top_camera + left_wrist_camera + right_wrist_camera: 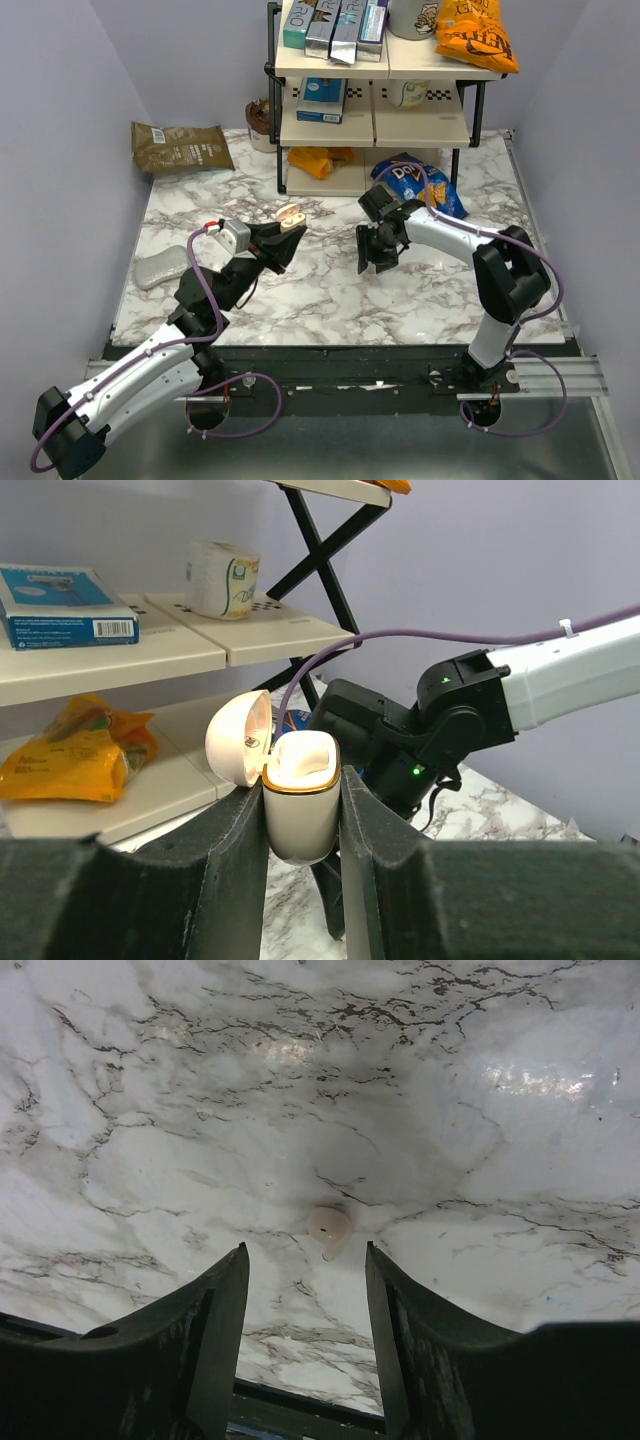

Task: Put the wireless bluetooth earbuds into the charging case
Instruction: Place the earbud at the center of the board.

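Note:
My left gripper (288, 232) is shut on the pale charging case (297, 800) and holds it upright above the marble table, its hinged lid (239, 739) swung open to the left. The case also shows in the top view (291, 215). My right gripper (378, 262) is open and points down at the table. In the right wrist view a cream-white earbud (329, 1228) lies on the marble just beyond the gap between the open fingers (222, 1305).
A black-framed shelf rack (375, 95) with boxes and snack bags stands at the back. A blue chip bag (430, 185) lies behind my right arm. A brown bag (180, 148) is back left and a grey pouch (162, 268) lies at the left edge.

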You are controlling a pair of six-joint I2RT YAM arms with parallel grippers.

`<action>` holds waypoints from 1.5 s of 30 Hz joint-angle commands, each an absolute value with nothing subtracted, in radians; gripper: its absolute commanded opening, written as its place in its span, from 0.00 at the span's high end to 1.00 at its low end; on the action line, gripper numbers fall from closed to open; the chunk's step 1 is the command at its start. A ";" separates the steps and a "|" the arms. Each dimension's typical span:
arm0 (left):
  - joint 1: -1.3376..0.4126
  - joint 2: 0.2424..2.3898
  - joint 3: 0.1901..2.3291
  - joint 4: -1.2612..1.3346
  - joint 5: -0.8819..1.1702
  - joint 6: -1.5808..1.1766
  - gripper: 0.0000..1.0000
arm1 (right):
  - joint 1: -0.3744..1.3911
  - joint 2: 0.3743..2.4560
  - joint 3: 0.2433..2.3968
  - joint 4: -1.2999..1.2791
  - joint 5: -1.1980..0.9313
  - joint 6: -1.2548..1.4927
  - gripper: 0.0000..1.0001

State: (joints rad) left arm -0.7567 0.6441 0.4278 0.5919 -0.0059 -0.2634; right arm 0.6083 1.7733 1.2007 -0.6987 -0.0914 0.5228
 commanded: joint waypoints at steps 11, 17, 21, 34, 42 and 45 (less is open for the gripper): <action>-0.769 0.634 0.419 0.592 -0.005 -0.271 1.00 | 0.609 1.835 1.200 -0.698 -0.086 0.541 0.46; -0.770 0.646 0.420 0.600 -0.002 -0.272 1.00 | 0.609 1.835 1.180 -0.690 -0.080 0.540 0.48; -0.770 0.647 0.422 0.603 0.000 -0.273 1.00 | 0.609 1.839 1.167 -0.684 -0.077 0.541 0.49; -0.772 0.643 0.416 0.603 -0.003 -0.276 1.00 | 0.611 1.847 1.170 -0.658 -0.045 0.586 0.53; -0.772 0.632 0.414 0.595 -0.008 -0.273 1.00 | 0.611 1.875 1.192 -0.666 -0.032 0.592 0.54; -0.772 0.632 0.414 0.597 -0.009 -0.273 1.00 | 0.609 1.881 1.195 -0.663 -0.034 0.595 0.54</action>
State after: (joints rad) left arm -0.7681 0.6437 0.4274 0.5907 -0.0059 -0.2703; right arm 0.6083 1.8366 1.1816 -0.6914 -0.0650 0.5797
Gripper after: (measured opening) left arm 0.366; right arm 0.462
